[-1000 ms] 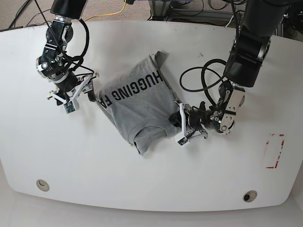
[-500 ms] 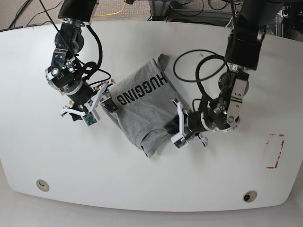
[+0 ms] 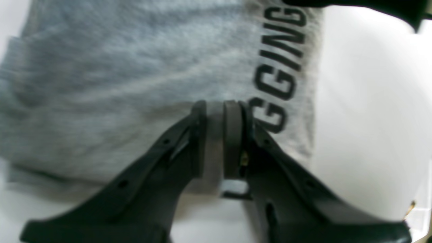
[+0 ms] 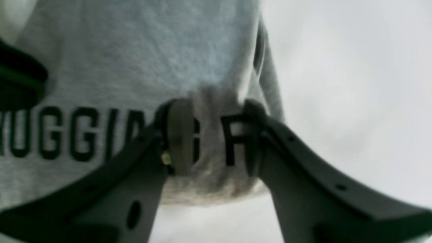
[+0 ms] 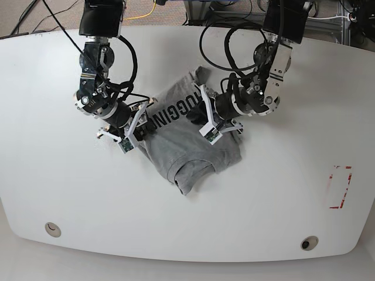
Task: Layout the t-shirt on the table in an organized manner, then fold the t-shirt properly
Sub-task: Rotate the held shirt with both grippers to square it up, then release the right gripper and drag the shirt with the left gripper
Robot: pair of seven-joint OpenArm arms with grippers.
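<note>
- Left gripper (image 3: 215,111) pinching a fold of the t-shirt (image 5: 193,143) near its lettering.
- Right gripper (image 4: 216,135) clamps bunched shirt fabric on the table (image 5: 281,193).

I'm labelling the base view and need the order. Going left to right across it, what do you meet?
Right gripper → t-shirt → left gripper → red dashed-rectangle marking, all on the table.
</note>
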